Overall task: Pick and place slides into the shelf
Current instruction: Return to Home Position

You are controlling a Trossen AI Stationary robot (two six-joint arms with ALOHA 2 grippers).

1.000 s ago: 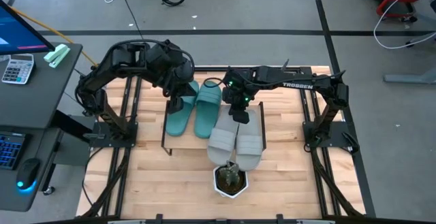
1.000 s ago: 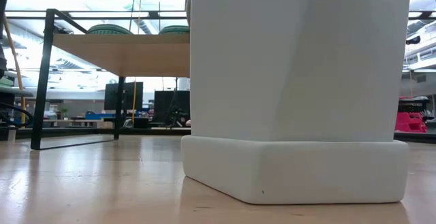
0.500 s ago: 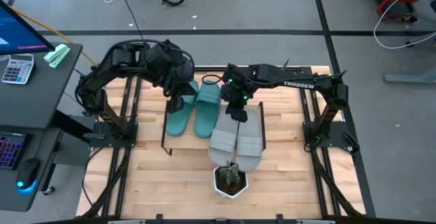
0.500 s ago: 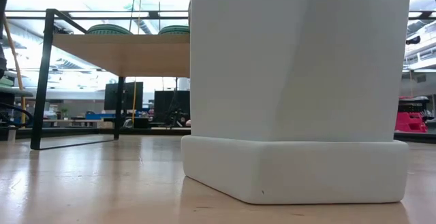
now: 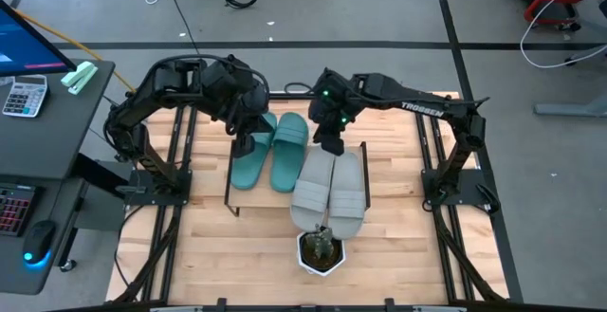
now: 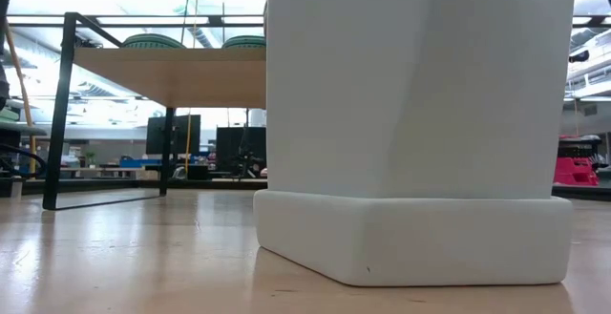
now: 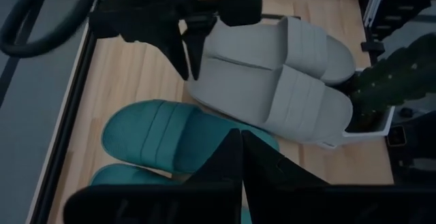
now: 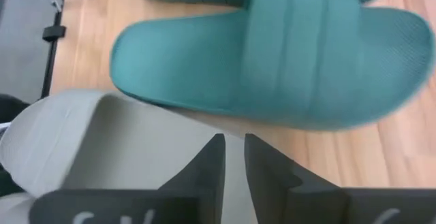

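Note:
Two teal-green slides (image 5: 268, 158) and two light grey slides (image 5: 329, 194) lie side by side, soles down, on the shelf's board (image 5: 261, 198). The shelf (image 6: 172, 71) shows in the low view with the teal slides (image 6: 153, 40) on top. My left gripper (image 5: 252, 134) is shut over the far end of the teal pair (image 7: 170, 132). My right gripper (image 5: 333, 145) hangs just beyond the far ends of the grey slides. In its wrist view it (image 8: 234, 146) is open by a narrow gap and empty, over a grey slide (image 8: 102, 142) and a teal one (image 8: 286, 67). My left gripper points its shut fingers (image 7: 225, 156) down at a teal slide (image 7: 163, 129); they do not touch it.
A white pot with a green plant (image 5: 321, 250) stands on the table right before the grey slides' near ends, and it fills most of the low view (image 6: 420, 123). Black arm frames stand along the table's left (image 5: 152, 174) and right (image 5: 455, 174) sides.
My right gripper has drawn back from over the far end of the grey slides toward the table's far edge. The grey slides stay on the shelf.

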